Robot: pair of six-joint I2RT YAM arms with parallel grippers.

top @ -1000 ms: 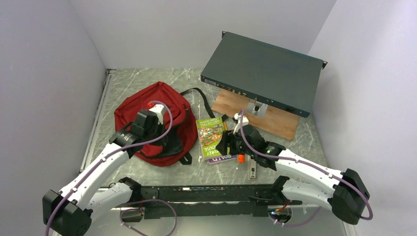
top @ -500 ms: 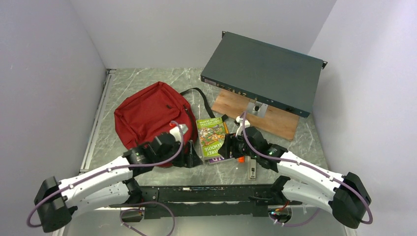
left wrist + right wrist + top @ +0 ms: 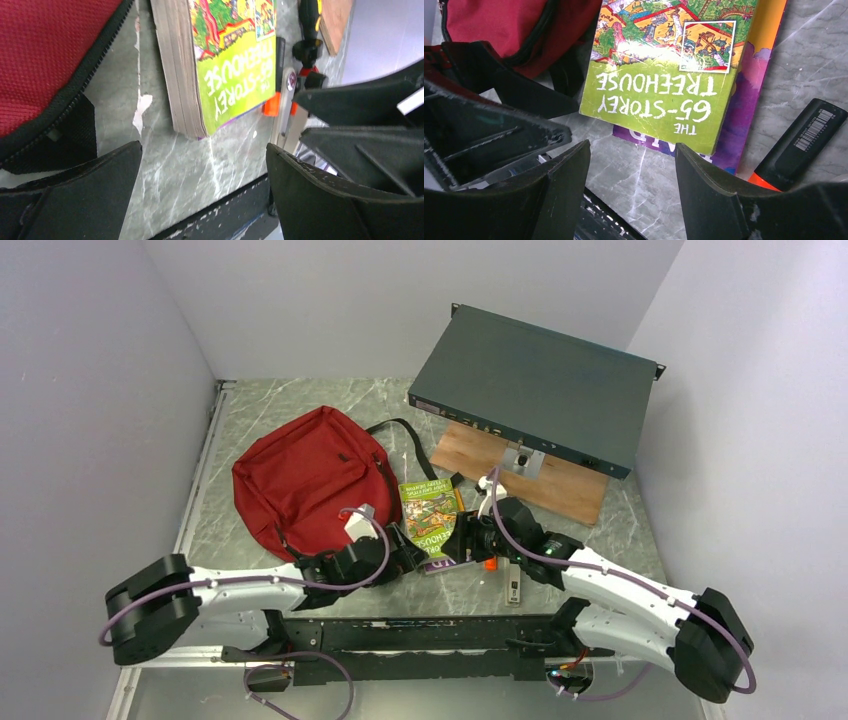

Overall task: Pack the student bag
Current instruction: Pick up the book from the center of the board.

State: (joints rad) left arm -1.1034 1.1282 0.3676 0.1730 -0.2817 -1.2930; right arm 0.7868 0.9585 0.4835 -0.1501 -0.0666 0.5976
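Book pickup, I'd say: left gripper (image 3: 202, 165) and right gripper (image 3: 631, 170), jaws spread, flank the centre-frame book (image 3: 430, 515); next needs a pinch, then the student bag (image 3: 305, 480).

The left arm (image 3: 250, 586) hides student bag's (image 3: 300, 475) near edge.

Both spread wide, the left tool (image 3: 202, 167) and the right tool (image 3: 631, 160) hang low and face each other, apparently almost touching.

High rear overview; close wrist views, same book (image 3: 659, 95)
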